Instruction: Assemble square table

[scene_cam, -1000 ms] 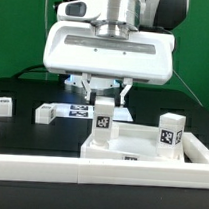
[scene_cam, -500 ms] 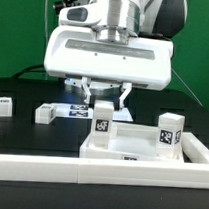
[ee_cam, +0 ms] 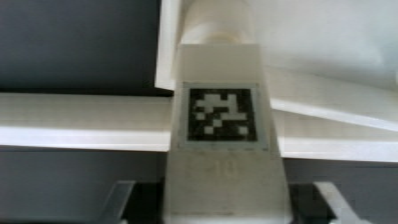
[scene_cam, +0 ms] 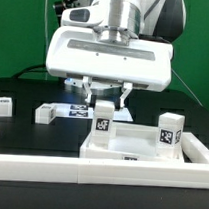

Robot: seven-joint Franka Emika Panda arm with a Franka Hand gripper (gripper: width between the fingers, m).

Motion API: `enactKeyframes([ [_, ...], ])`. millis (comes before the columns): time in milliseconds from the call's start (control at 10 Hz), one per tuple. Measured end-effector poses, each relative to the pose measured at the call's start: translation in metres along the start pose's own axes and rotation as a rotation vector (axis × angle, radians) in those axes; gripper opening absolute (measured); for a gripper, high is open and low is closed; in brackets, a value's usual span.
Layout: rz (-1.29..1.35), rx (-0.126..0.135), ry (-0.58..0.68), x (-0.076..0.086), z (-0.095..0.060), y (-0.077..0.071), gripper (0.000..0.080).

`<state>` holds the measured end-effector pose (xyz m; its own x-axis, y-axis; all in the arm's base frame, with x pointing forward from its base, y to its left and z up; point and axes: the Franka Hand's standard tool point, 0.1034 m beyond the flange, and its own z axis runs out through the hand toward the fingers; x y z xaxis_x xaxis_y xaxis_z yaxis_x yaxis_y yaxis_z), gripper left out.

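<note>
Right now I am seeing the end effector (scene_cam: 106,97) gripping one white leg (scene_cam: 103,117), holding it upright at a near corner of the square table slab (scene_cam: 139,155). A second leg (scene_cam: 171,132) is standing at that slab's other near corner.

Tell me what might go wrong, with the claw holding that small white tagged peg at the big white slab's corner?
1. The gripper holds the small white plastic tagged leg only near its top; if it tilts, it may jam at the corner of the large white plastic square slab.
2. The second white tagged leg, already upright on the slab, stands close to the wide gripper body; a sideways move might knock it.
</note>
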<state>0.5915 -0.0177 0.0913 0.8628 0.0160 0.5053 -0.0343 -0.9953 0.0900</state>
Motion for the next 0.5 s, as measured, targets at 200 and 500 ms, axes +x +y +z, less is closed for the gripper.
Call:
enactKeyframes([
  [200, 0.000, 0.000, 0.000, 0.0000, 0.0000, 0.0001, 0.0521],
  [500, 0.000, 0.000, 0.000, 0.0000, 0.0000, 0.0001, 0.0642],
])
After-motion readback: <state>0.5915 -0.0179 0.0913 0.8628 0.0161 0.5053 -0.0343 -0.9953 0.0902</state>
